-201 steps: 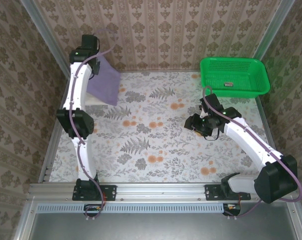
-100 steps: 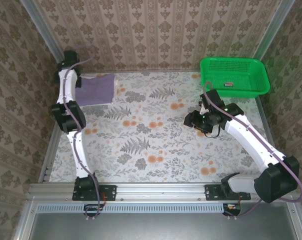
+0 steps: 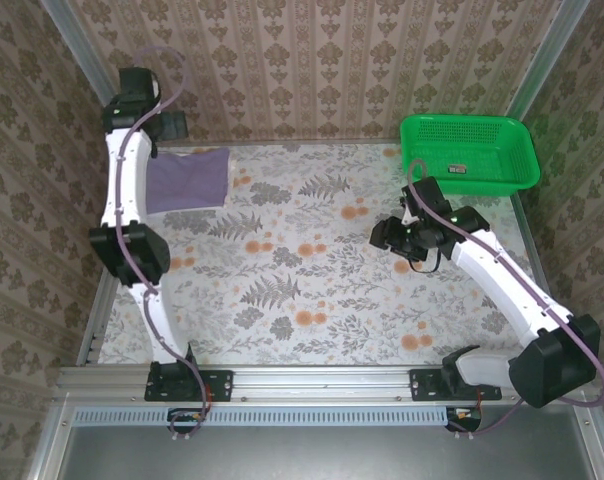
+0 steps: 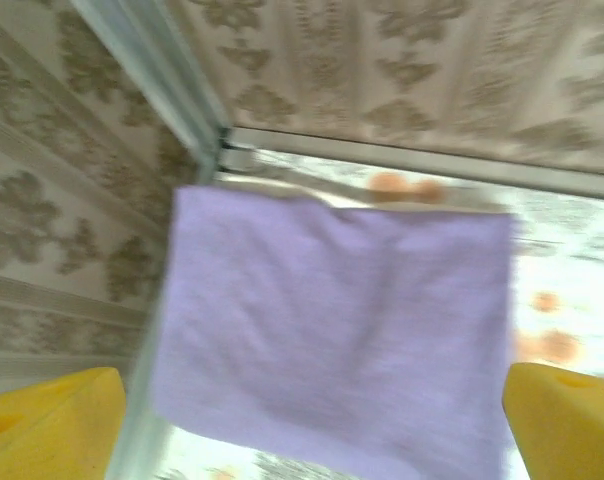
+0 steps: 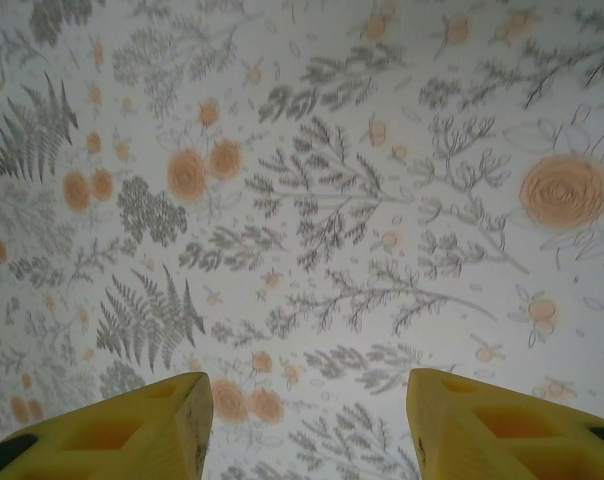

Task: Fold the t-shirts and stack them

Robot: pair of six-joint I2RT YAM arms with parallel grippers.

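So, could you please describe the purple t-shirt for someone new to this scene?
Find the flower-patterned table, then its far left corner, opposite the green basket. The purple t-shirt lies there folded into a flat rectangle, the only purple patch on the print.

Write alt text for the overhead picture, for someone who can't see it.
A folded purple t-shirt lies flat in the far left corner of a floral-patterned table, with the left gripper by its far edge. The right gripper hangs over the right half, near a green basket in the far right corner.
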